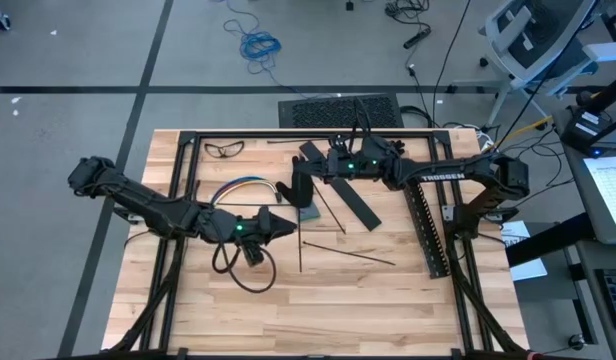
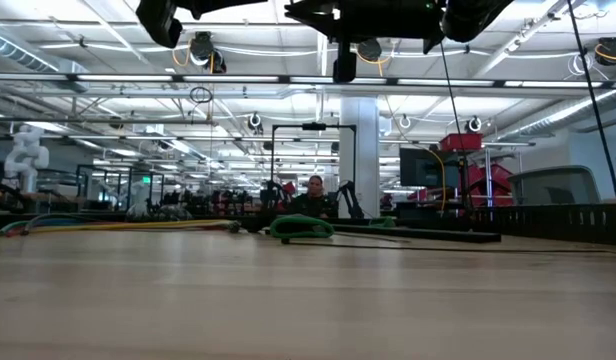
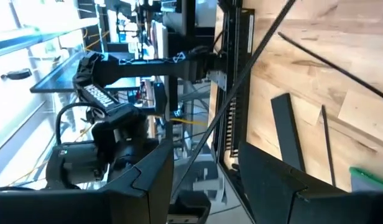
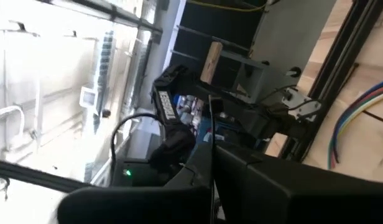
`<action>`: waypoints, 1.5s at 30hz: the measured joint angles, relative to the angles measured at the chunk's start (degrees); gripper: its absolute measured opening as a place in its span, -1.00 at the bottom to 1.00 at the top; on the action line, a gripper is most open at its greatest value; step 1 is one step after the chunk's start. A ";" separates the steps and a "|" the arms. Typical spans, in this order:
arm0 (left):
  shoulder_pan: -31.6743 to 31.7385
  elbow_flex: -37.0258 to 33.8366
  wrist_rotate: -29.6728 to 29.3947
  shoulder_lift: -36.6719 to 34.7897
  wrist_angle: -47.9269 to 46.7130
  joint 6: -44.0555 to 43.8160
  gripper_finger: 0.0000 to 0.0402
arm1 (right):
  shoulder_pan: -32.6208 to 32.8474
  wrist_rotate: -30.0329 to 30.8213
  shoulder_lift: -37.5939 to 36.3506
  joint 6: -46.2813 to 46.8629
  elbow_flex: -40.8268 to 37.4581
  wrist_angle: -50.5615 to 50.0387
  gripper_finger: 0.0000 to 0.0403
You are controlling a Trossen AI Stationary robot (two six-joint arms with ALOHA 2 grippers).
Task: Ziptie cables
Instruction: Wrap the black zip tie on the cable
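Cables (image 1: 240, 187) were fanned loose on the table (image 1: 318, 310) in the high view, at the back left, with no tie around them. My read: bundling hadn't started. Left end effector (image 1: 285, 227) hovered mid-table, just in front of the wire ends and apart from them; I couldn't tell its state from above. Right end effector (image 1: 293, 187) hung near the green pad (image 1: 310, 213), with a thin black zip tie (image 1: 346, 256) and others lying free on the wood nearby. Black slotted strip (image 1: 428, 230) lay along the right side, safety glasses (image 1: 224, 150) at the back.

Low view: both arms were up off the surface; coloured wires (image 2: 118, 227) lay flat at left, green pad (image 2: 300, 228) in the centre.

Left wrist: its fingers (image 3: 285, 186) were spread apart with nothing between them; a thin black stick crossed in front, contact unclear.

Right wrist: its fingers were pressed together on a thin black stick (image 4: 211, 134), likely a zip tie; wire ends (image 4: 356, 115) sat well apart.

Left to do: gather the wires, loop, thread, cinch.
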 joint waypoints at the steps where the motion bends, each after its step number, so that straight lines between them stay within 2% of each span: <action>1: 0.24 0.00 0.40 0.00 -0.02 0.00 -0.12 | 0.22 0.36 0.00 0.53 0.00 0.58 -1.00; 11: 2.03 0.00 8.31 0.00 2.97 0.00 -0.12 | 2.21 4.02 0.00 0.89 0.00 1.60 -1.00; 14: 2.01 0.02 8.96 0.48 5.07 -0.04 -0.12 | 2.50 5.39 0.00 0.45 0.00 1.58 -1.00; 20: 0.58 0.02 12.98 0.81 6.07 -7.43 -0.12 | 2.16 7.52 0.00 -2.07 0.00 1.56 -1.00; 31: -0.64 0.02 11.92 0.85 5.84 -8.24 -0.15 | 2.06 7.51 0.00 -3.15 0.00 1.35 -1.00; 34: -0.59 0.02 11.60 0.87 5.79 -13.43 -0.33 | 2.04 7.50 0.00 -3.94 0.00 1.34 -1.00; 38: -0.66 0.02 11.62 0.87 5.91 -19.35 -0.85 | 2.00 7.40 0.00 -4.82 0.00 1.30 -1.00; 39: -0.63 0.02 11.62 0.87 6.22 -21.11 -0.92 | 2.01 7.38 0.00 -5.21 0.00 1.21 -1.00; 42: -0.57 0.02 11.62 0.87 7.01 -25.44 -0.98 | 1.84 7.35 0.00 -7.68 0.00 1.17 -1.00; 45: 0.05 0.02 12.05 0.92 9.22 -34.51 -0.98 | 0.97 5.92 0.00 -12.29 0.00 1.12 -1.00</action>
